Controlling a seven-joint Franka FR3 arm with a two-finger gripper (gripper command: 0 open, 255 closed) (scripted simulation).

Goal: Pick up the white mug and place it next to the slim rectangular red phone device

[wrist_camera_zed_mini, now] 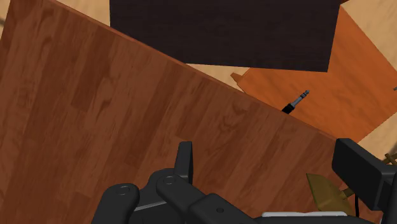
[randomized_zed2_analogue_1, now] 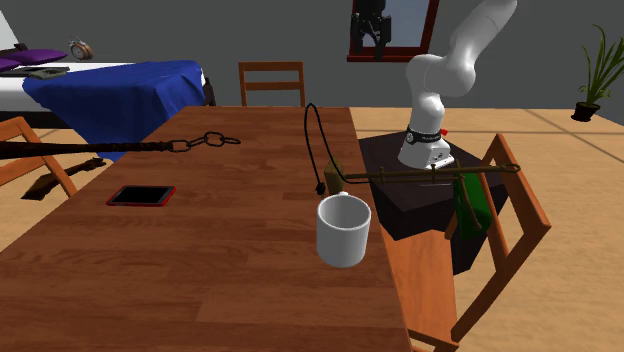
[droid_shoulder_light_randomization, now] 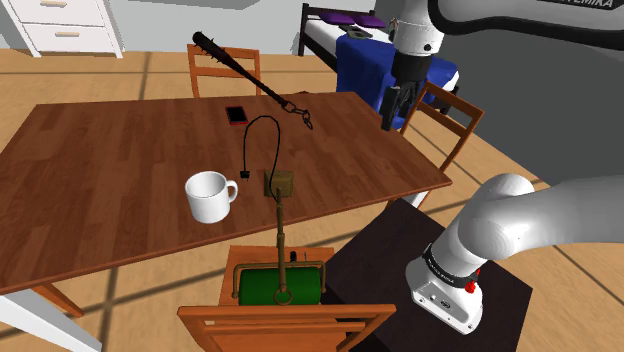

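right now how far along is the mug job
Done: nothing; the white mug stands apart from the red phone on the table. In hand: nothing; the gripper hangs open, away from the mug. Left: grasp, carry, set it beside the phone.

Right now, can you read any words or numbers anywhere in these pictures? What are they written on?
"EMIKA": on the white robot arm, at the top edge of the shoulder view, where the picture cuts the word off.
Small marks on the dark ring at the arm's base: too small to read.
The mug and the phone: no writing to be seen.
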